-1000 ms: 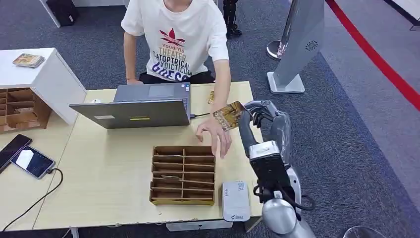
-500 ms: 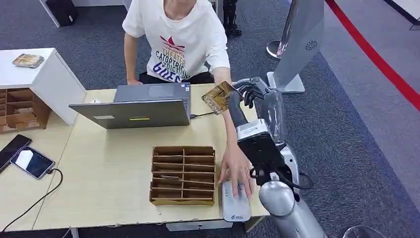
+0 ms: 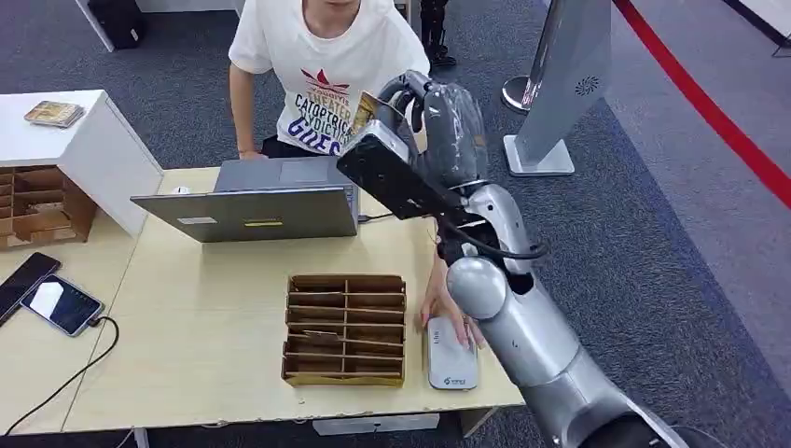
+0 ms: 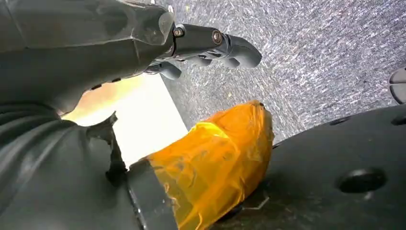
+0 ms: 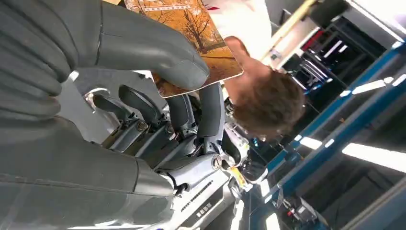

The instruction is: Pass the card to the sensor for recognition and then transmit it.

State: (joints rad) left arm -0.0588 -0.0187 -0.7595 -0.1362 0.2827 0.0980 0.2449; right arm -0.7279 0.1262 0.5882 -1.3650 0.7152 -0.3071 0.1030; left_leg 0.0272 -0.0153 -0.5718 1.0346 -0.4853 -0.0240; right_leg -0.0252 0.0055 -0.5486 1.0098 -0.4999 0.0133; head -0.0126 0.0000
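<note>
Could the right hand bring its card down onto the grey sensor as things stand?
Probably not yet: the right hand holds the card raised near the person, whose hand rests against the sensor.

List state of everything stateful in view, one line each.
card: held up by the right hand, off the table
left hand: holds nothing, fingers curled, hanging over carpet
laptop: open, lid toward the robot
sensor: flat on table, person's hand on it
phone: screen lit, cable plugged in
organizer: upright, most slots empty
</note>
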